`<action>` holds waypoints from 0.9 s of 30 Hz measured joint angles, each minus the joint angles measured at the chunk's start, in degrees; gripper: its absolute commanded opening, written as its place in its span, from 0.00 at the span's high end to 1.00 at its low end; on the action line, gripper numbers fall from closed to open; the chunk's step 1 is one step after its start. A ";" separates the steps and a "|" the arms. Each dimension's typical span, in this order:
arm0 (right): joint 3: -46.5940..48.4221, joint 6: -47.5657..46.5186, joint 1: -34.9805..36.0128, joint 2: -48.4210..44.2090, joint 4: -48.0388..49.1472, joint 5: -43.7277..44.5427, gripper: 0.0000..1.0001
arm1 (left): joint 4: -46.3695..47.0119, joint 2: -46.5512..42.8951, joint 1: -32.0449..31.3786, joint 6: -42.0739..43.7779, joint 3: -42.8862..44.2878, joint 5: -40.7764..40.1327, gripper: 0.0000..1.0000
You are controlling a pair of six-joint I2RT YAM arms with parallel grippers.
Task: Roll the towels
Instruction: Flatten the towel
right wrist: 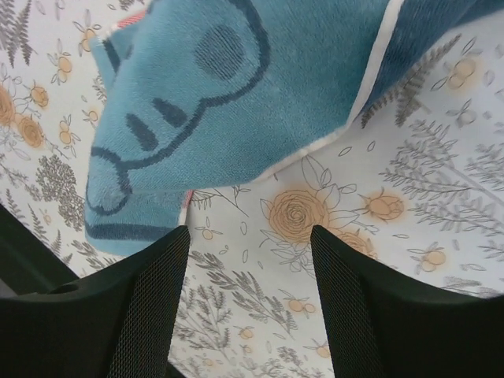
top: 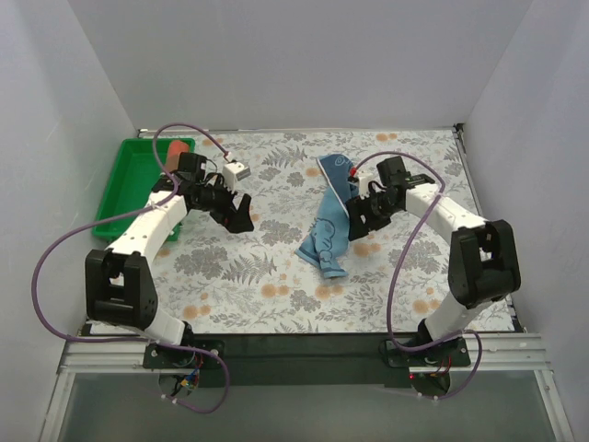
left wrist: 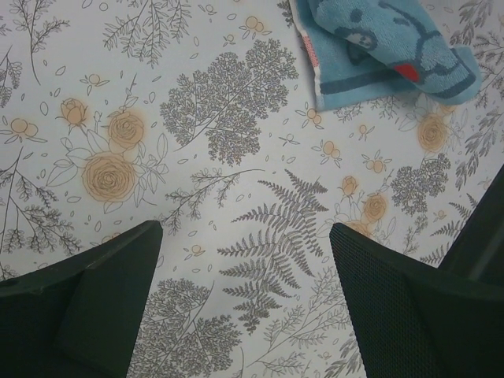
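Observation:
The light blue towel (top: 331,216) with dark cartoon print lies as a crumpled long strip in the middle of the floral table. It also shows at the top right of the left wrist view (left wrist: 386,49) and across the top of the right wrist view (right wrist: 236,102). My right gripper (top: 357,221) is open and empty, just right of the strip's middle. My left gripper (top: 237,214) is open and empty over bare cloth, well left of the towel. A rust-red roll (top: 177,147) lies in the green tray (top: 129,189).
The green tray stands at the back left, beside the left arm. White walls close the table at the back and both sides. The floral tablecloth (top: 276,276) spreads between the arms and toward the near edge.

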 measured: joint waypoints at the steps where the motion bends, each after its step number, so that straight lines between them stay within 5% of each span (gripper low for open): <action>1: -0.04 0.83 -0.04 1.73 0.04 0.00 0.40 | 0.37 0.26 -0.09 -0.04 0.00 -0.04 0.16; 10: 1.33 8.31 -0.04 9.40 4.57 2.58 0.43 | 4.39 4.33 -6.58 -0.44 -0.90 -1.05 0.34; 15: 3.87 9.75 -0.04 14.86 7.91 4.79 0.48 | 7.04 10.21 -14.32 -1.60 -1.97 -3.06 0.35; 21: 5.88 10.67 -0.85 18.51 10.43 3.41 0.99 | 11.26 17.68 -22.10 -2.99 -1.27 -5.64 0.37; 27: 5.70 9.88 -8.28 18.47 9.94 0.04 0.99 | 16.65 22.82 -26.16 -4.59 2.84 -9.35 0.41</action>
